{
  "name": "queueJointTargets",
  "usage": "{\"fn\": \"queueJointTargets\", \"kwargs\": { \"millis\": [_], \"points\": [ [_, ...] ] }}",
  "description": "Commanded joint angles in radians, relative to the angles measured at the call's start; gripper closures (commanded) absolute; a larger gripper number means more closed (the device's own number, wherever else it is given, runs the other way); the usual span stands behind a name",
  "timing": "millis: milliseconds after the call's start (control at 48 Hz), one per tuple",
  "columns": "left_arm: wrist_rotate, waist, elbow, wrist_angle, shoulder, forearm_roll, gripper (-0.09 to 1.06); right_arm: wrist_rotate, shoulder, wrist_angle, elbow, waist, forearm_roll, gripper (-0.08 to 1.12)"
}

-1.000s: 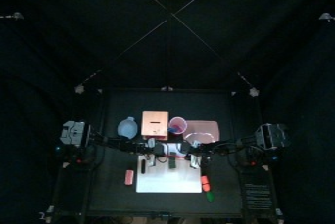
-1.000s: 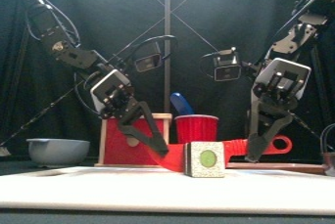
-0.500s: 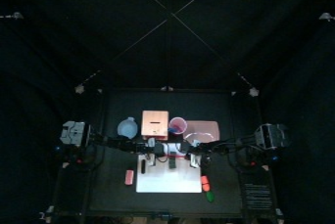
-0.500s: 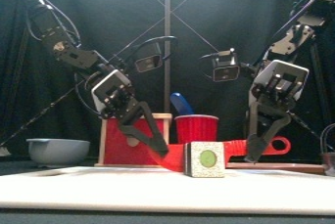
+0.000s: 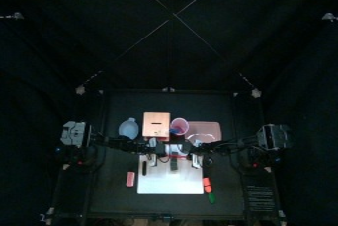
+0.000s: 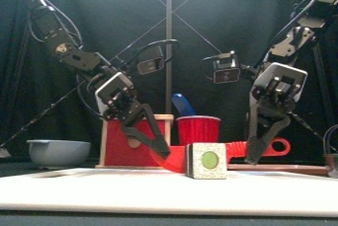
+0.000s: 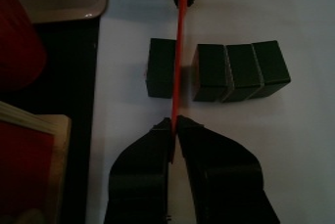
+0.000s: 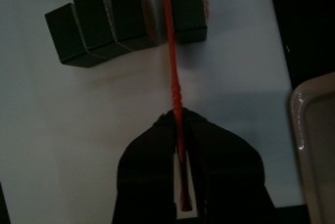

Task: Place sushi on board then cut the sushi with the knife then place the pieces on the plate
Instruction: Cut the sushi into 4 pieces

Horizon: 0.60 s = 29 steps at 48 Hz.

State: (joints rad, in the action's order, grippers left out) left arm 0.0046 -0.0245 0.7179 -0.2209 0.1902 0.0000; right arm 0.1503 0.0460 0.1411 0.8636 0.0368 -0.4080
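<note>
The dark green sushi roll point(image 6: 207, 160) lies on the white board point(image 5: 172, 183). One block point(image 7: 163, 68) stands apart from the other three point(image 7: 242, 71). A thin red knife point(image 7: 182, 32) stands on edge in the gap between them. My left gripper point(image 7: 174, 135) is shut on one end of the knife and my right gripper point(image 8: 177, 130) is shut on the other end. In the front view both grippers point(image 6: 161, 151) point(image 6: 258, 151) reach down behind the roll. The pink tray point(image 5: 208, 129) lies behind the board on the right.
Behind the board stand a wooden box with a red drawer front point(image 6: 132, 143), a red cup point(image 6: 199, 129) holding a blue knife point(image 6: 183, 104), and a blue-grey bowl point(image 6: 59, 152) at the left. Two small toys point(image 5: 130, 179) point(image 5: 209, 186) lie beside the board's two sides.
The right gripper has shifted very slightly. The knife and the blocks stand as before.
</note>
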Motion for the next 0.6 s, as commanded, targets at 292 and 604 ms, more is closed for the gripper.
{"fn": "queueJointTargets", "kwargs": {
  "millis": [292, 604],
  "points": [
    [0.003, -0.018, -0.017, 0.006, -0.127, 0.089, 0.48, -0.002, 0.129, 0.057, -0.051, 0.014, 0.032, 0.64],
    [0.002, 0.049, 0.032, 0.008, -0.183, 0.121, 0.48, -0.005, 0.204, 0.089, -0.046, -0.005, 0.018, 0.64]
  ]
}}
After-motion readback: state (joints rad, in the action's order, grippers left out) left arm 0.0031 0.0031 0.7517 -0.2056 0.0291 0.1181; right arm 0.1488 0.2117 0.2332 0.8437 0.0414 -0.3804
